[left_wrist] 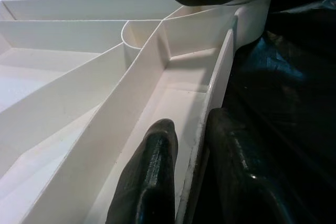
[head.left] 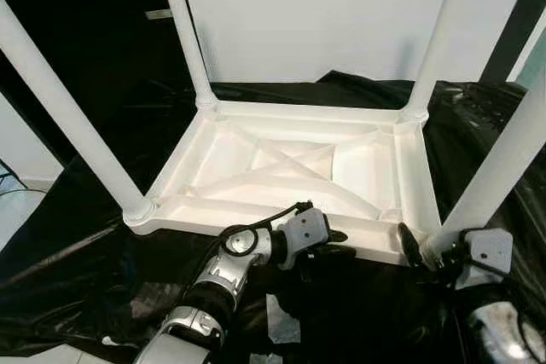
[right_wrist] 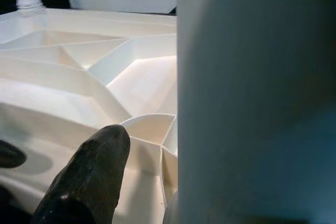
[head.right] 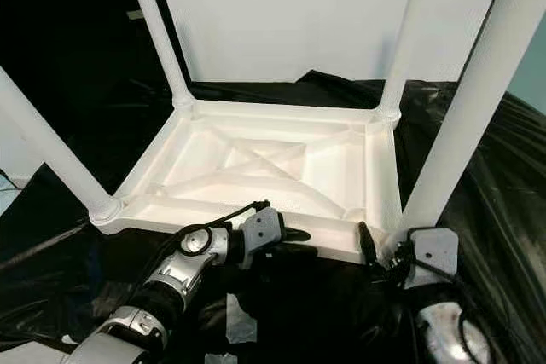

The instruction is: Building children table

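Tabletop (head.left: 375,168), white plastic, lies upside down on black plastic sheeting (head.left: 77,270) spread over the floor, underside facing up. Underside is a shallow tray w/ raised rim and crossed stiffening ribs (head.left: 281,159) dividing it into open compartments; nothing loose seen in any compartment. Four white legs stand up from the corner sockets: far-left leg (head.left: 183,31), far-right leg (head.left: 444,31), near-left leg (head.left: 64,108), near-right leg (head.left: 503,159). Near legs lean outward toward the camera.

Left gripper (head.left: 337,243) sits at the near rim of the tabletop, approx. mid-length. Wrist view: one finger (left_wrist: 149,182) inside the rim channel, the other outside on the sheeting side, rim wall between them, so it pinches the near rim.

Right gripper (head.left: 418,249) is at the near-right corner, right at the base of the near-right leg. Wrist view: one black finger (right_wrist: 89,177) lies over the curved socket ribs beside the leg; leg surface blocks the rest. Whether its fingers are spread or pressed onto the leg: cannot tell.

White wall panel (head.left: 324,14) stands beyond the far edge of the tabletop. White scraps (head.left: 281,321) lie on the sheeting near the robot, between the two arms.
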`<state>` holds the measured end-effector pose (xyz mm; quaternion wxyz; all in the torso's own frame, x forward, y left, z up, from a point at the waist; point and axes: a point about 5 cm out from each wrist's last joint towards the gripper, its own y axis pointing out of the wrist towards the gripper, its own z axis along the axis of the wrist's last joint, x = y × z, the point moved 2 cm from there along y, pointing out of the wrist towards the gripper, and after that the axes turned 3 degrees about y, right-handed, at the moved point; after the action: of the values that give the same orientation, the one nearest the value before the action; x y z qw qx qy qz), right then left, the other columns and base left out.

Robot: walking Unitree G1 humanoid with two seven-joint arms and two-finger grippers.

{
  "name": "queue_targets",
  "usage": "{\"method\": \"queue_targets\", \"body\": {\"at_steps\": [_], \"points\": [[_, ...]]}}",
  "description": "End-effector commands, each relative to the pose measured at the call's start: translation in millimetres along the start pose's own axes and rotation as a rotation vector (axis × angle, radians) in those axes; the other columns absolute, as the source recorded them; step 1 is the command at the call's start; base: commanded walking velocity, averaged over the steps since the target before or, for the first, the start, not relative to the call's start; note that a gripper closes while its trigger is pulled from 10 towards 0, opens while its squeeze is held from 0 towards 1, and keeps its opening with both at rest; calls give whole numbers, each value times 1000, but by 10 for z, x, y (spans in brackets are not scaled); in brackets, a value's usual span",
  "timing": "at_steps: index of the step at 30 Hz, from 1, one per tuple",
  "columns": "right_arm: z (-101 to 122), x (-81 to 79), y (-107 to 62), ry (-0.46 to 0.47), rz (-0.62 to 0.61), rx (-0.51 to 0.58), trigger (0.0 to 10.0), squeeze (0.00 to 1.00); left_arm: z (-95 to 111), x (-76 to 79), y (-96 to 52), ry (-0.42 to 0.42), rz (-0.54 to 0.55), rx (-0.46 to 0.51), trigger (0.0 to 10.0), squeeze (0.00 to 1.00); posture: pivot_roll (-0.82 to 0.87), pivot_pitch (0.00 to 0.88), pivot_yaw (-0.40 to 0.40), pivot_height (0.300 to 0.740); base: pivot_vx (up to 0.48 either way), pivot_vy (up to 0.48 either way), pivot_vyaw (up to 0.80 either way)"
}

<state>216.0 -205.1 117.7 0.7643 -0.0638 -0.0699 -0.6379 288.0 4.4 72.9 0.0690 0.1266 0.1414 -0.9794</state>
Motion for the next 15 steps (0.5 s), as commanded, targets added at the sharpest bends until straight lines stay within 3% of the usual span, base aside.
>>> {"method": "queue_targets", "body": {"at_steps": [1, 7, 8, 15], "points": [[103, -227, 72, 10, 155, 39, 10000, 0, -309, 141, 57, -123, 144, -112, 10000, 0, -138, 0, 26, 740, 0, 0, 0], [97, -177, 56, -4, 189, 24, 10000, 0, -317, 148, 50, -125, 146, -113, 10000, 0, -134, 0, 24, 740, 0, 0, 0], [89, -157, 39, -1, 198, 17, 0, 0, -322, 150, 44, -126, 147, -114, 10000, 0, -135, 0, 24, 740, 0, 0, 0], [6, -172, 7, 83, 159, -8, 0, 0, -321, 149, 43, -125, 146, -114, 10000, 0, -135, 0, 26, 740, 0, 0, 0]]}}
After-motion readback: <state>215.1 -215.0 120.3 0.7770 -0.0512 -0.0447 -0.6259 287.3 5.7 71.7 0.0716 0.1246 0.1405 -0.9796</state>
